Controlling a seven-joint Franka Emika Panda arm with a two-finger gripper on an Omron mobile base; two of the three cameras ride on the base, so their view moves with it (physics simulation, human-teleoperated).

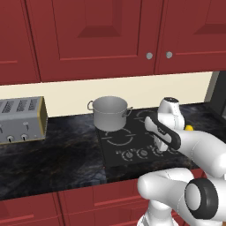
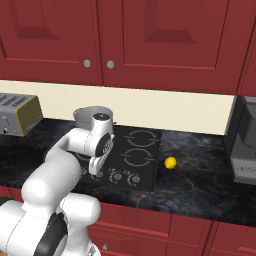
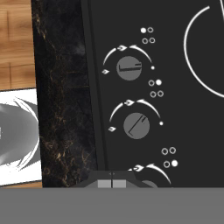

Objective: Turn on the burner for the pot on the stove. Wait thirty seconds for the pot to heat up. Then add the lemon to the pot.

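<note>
Steel pot, left base view: pot (image 1: 110, 113) stands on the rear-left burner of the stove (image 1: 115, 150), toward the table's back edge; arm reaches down over the knob row.
Right base view: lemon (image 2: 170, 162) lies on the table just right of the stove, untouched.
Hand view: end effector (image 3: 111, 183) fully closed, holding nothing, poised over a knob (image 3: 149, 185), waiting with the pot's burner already turned on.

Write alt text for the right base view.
A white robot arm's gripper, jaws shut, hangs over the round knobs of a flat black glass cooktop. A grey steel stockpot sits on its back-left burner; a small yellow lemon lies on the dark counter beside it.
</note>
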